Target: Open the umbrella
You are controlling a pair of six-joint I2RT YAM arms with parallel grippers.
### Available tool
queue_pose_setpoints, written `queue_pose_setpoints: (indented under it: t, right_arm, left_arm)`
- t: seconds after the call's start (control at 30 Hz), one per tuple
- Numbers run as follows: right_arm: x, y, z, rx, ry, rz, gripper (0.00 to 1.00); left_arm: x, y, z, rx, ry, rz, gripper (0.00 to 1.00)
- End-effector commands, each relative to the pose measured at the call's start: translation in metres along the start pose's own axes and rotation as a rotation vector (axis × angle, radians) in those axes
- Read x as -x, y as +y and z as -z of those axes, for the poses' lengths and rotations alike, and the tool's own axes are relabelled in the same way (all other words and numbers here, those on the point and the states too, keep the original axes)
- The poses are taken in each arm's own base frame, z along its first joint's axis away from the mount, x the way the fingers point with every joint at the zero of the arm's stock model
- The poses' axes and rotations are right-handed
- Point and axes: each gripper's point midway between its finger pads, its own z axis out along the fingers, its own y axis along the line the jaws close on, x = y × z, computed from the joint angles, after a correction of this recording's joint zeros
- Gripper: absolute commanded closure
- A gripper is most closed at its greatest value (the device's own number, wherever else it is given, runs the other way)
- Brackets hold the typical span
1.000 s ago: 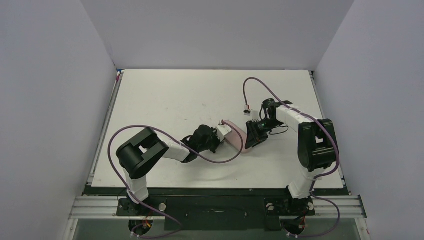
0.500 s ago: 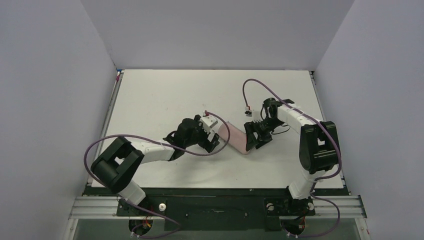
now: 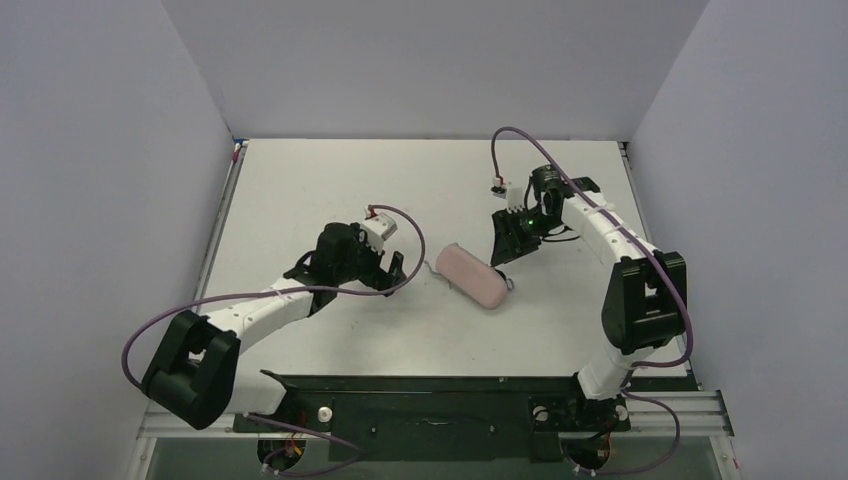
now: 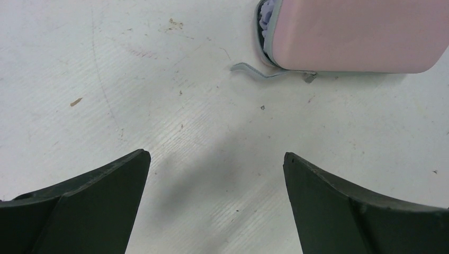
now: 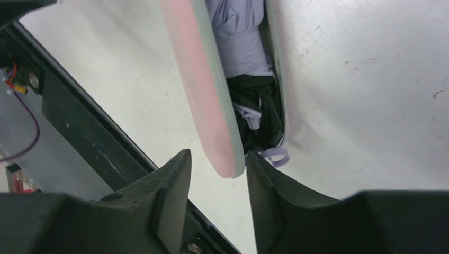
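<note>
Near the middle of the white table [image 3: 330,190], the pale lavender-grey folded umbrella [image 5: 238,37] lies inside the slightly ajar pink oblong clamshell case [image 3: 472,275]. Your right gripper [image 5: 214,153] hangs over one end, fingers a little apart; your left gripper [image 4: 214,155] is spread wide, empty, near it.

Bare table [image 4: 159,106] lies between left pincer [image 4: 214,159] and case [image 4: 355,37].

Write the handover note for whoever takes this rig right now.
Left gripper: open, empty, above the table, short of the pink case.
Right gripper: open at the case's other end, lid edge seen between its jaws, apparently not clamped.
Umbrella: folded inside the case, which lies ajar.
Done: case ajar.
Left: take the umbrella out, open it.
</note>
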Motion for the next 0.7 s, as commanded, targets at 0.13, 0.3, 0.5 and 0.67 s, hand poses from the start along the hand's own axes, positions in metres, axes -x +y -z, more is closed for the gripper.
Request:
queue_pose_setpoints:
  t: [0.13,0.3,0.5,0.67]
  right_arm:
    - [0.049,-0.025,-0.016,-0.169,-0.151,0.035,0.76]
    - [0.035,-0.023,-0.036,-0.205,-0.099,0.069,0.71]
    - [0.023,-0.01,-0.047,-0.227,-0.046,0.115,0.43]
    - [0.02,0.011,-0.043,-0.224,-0.053,0.154,0.3]
  left_arm:
    - [0.022,0.013,0.032,0.045,-0.037,-0.049,0.03]
    - [0.016,0.021,0.044,0.08,-0.019,-0.056,0.03]
    - [0.024,0.029,0.048,0.116,-0.042,-0.062,0.03]
    - [0.027,0.031,0.05,0.123,-0.05,-0.064,0.03]
